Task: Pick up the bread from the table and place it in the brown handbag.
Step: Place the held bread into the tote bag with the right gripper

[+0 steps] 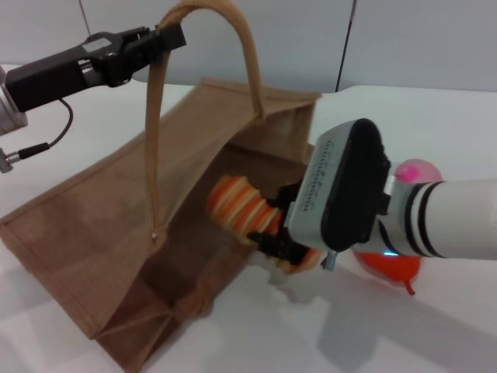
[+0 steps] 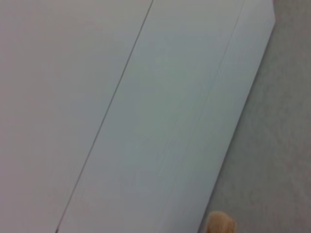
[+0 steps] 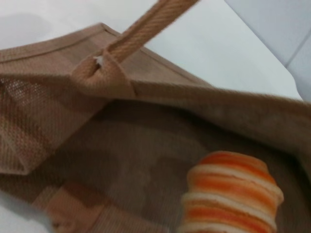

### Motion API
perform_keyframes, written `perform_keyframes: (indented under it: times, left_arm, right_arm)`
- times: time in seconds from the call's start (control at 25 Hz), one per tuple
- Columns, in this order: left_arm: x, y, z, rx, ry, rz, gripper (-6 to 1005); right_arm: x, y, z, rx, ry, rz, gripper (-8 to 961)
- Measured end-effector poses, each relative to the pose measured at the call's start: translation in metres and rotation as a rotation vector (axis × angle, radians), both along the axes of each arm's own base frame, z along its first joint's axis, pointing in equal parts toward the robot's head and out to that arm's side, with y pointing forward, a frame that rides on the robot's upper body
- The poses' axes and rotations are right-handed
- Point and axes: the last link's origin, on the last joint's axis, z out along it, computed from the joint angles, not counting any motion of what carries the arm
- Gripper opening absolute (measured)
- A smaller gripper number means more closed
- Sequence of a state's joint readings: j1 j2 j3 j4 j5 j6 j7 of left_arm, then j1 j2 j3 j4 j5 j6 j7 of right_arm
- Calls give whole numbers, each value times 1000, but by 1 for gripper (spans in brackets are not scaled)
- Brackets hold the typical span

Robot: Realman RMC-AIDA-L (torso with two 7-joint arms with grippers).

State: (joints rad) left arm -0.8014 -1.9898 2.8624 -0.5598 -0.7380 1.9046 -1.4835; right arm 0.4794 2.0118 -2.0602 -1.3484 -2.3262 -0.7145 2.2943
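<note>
Right hand (image 1: 283,247) is closing on the light, rigid-looking striped ridged toy loaf (image 1: 242,208) at its rear; left hand (image 1: 159,39) pinches the tan jute tote's strap (image 1: 155,124).

Lighting: bright, even, diffuse. Shadows: soft grey on worktop (image 1: 435,326) beneath right arm; dim inside brown handbag (image 1: 85,233). Focus: wrist views soft; bread (image 3: 233,194) slightly blurred. Glare: none harsh.
</note>
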Motion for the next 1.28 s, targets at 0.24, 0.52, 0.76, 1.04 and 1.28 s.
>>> perform_keyframes:
  times: [0.24,0.52,0.76,1.04,1.28]
  left_arm:
    - [9,2,1,-28,-19,-22,121]
    - [16,4,0,-50,-38,-41,121]
    - [22,6,0,-71,-51,-50,122]
    - [34,11,-1,-107,-77,-60,122]
    - [38,12,3,-157,-145,-70,121]
  right_arm:
    - [-22,-9,-16,-43,-33,125,479]
    - [-35,-10,-42,-25,-40,284,453]
    - [-32,-1,-57,59,-10,372,443]
    - [-15,13,-62,168,12,430,420]
    - [4,25,-59,237,28,424,414]
